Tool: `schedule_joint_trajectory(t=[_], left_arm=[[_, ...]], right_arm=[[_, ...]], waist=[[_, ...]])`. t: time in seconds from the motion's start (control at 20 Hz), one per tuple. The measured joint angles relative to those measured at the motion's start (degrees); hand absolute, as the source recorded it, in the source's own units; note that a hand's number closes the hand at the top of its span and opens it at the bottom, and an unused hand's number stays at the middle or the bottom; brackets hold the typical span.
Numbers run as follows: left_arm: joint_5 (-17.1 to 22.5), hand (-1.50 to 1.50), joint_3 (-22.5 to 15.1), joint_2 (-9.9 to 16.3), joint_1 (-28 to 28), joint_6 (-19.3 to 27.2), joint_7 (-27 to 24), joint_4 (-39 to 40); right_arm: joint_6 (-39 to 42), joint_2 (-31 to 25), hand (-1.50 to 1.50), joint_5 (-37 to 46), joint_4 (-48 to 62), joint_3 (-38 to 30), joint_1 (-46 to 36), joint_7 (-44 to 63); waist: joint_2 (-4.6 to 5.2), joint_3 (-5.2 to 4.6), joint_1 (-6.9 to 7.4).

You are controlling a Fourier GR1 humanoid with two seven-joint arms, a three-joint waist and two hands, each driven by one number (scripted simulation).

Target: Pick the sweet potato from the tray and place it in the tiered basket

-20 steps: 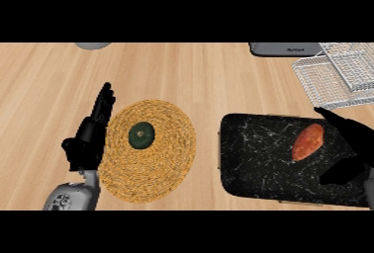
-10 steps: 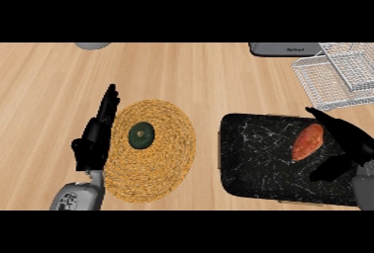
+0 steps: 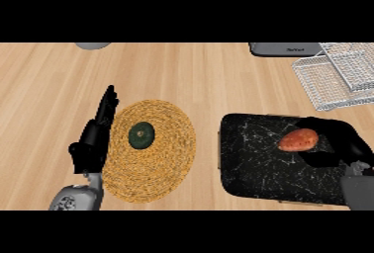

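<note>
A kitchen: wooden counter point(image 3: 190, 79), wire tiered basket point(image 3: 340, 74), woven mat point(image 3: 157, 148), marbled tray point(image 3: 256, 158).

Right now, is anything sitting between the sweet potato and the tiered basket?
Nothing visible. The sweet potato lies on the black tray by the right robot hand; bare counter separates the tray from the wire tiered basket.

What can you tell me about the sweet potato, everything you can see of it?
The sweet potato is a small, oval, orange-red tuber with a smooth, slightly mottled skin, lighter on top. It lies on its side, long axis tilted, on the right part of the black marbled tray. The right hand is curled round its right side, its dark fingers arching over the top end and the thumb beneath. It is whole and looks to be resting on the tray, not yet lifted.
</note>
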Motion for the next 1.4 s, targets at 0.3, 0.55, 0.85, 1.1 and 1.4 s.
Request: schedule_joint_trajectory(t=[0.3,0.55,0.85,1.1,1.4], left_arm=[[0.51,0.00,0.57,0.43,0.75,-0.84,-1.02,0.07],[0.39,0.00,0.31,0.34,-0.90,-0.03,0.53,0.05],[0.15,0.00,-0.19,0.07,-1.04,0.10,0.52,0.18],[-0.07,0.00,0.40,0.03,-0.93,0.37,0.31,0.77],[-0.21,0.00,-0.01,-0.06,0.28,0.26,0.85,-0.66]], right_arm=[[-8.80,-0.10,1.50,6.66,1.75,2.78,-0.17,-3.12],[-9.81,-4.07,1.50,11.73,4.17,5.71,-0.30,-6.61],[-8.67,-10.65,1.50,19.37,6.53,10.84,-0.11,-10.28],[-7.50,-13.23,1.50,20.71,2.20,8.34,0.09,-9.50],[-1.34,-16.20,1.50,17.20,-9.20,1.93,-1.34,-6.11]], waist=[[-0.09,-0.13,0.05],[-0.19,-0.32,0.21],[-0.20,-0.32,0.39],[-0.11,-0.10,-0.07],[-0.23,-0.06,-0.49]])
